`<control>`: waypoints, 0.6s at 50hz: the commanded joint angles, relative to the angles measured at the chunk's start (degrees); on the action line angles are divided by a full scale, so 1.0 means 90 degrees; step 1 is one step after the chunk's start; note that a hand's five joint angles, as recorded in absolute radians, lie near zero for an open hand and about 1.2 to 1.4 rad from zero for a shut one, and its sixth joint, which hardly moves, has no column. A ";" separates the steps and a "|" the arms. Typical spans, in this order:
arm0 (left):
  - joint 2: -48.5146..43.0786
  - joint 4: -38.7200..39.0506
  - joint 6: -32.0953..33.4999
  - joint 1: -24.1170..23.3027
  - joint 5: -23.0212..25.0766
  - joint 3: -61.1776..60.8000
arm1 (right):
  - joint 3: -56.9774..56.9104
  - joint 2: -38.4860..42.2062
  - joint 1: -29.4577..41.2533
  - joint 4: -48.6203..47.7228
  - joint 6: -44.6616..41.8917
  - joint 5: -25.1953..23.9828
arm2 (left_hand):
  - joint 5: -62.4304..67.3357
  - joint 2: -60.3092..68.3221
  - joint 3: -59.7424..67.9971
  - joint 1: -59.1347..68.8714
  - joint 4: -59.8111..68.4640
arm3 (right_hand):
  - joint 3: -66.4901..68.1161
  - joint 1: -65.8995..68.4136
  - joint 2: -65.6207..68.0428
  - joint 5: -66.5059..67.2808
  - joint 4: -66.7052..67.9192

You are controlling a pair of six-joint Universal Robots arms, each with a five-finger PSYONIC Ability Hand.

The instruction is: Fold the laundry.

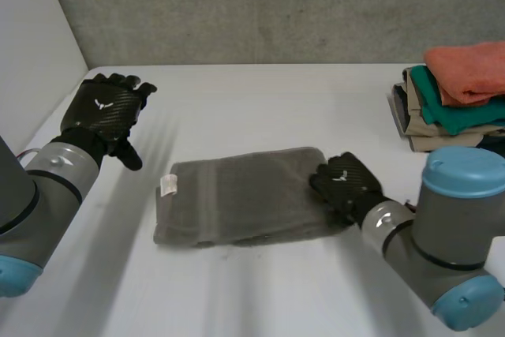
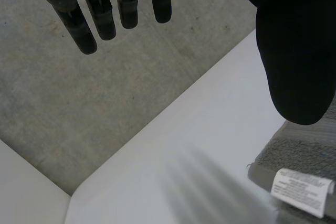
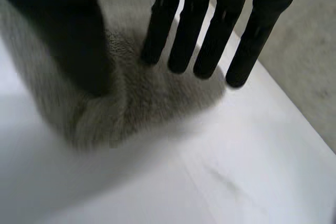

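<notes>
A grey towel [image 1: 237, 195] lies folded into a flat rectangle in the middle of the white table [image 1: 260, 297], with a white label [image 1: 168, 185] at its left end. My right hand [image 1: 345, 181] is moving fast at the towel's right end. In the right wrist view its hand [image 3: 184, 24] is open, and its straight fingers and thumb touch the towel [image 3: 136, 103] near a corner. My left hand [image 1: 102, 108] is held up above the table to the left of the towel, open and holding nothing. In the left wrist view that hand [image 2: 294, 51] has its fingers spread, with the towel's end [image 2: 299, 156] and label [image 2: 303, 188] beyond its thumb.
A stack of folded clothes [image 1: 454, 100] in orange, green and beige stands at the table's far right. A grey wall [image 1: 260, 5] runs behind the table. Bare table lies in front of the towel and to its left.
</notes>
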 commanded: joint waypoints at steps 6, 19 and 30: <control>0.0200 -0.0010 0.0021 -0.0021 -0.0010 0.0069 | -0.0481 -0.0774 0.0371 -0.1311 -0.0151 0.0461 | -0.0189 -0.0087 -0.0092 -0.0016 -0.0069 | 0.2904 0.2855 0.2808 0.2933 0.2911; 0.0435 -0.0049 -0.0066 0.0067 -0.0088 -0.0048 | -0.1332 0.1061 0.2882 -0.0900 0.0103 -0.1461 | -0.0171 -0.0069 -0.0073 0.0002 -0.0050 | 0.2904 0.2855 0.2808 0.2933 0.2911; 0.0396 -0.0049 -0.0525 -0.0011 -0.0088 0.0069 | -0.1498 0.0604 0.2395 -0.0832 0.1410 -0.0115 | -0.0133 -0.0031 -0.0036 0.0040 -0.0013 | -0.4874 -0.4923 -0.4970 -0.4845 -0.4866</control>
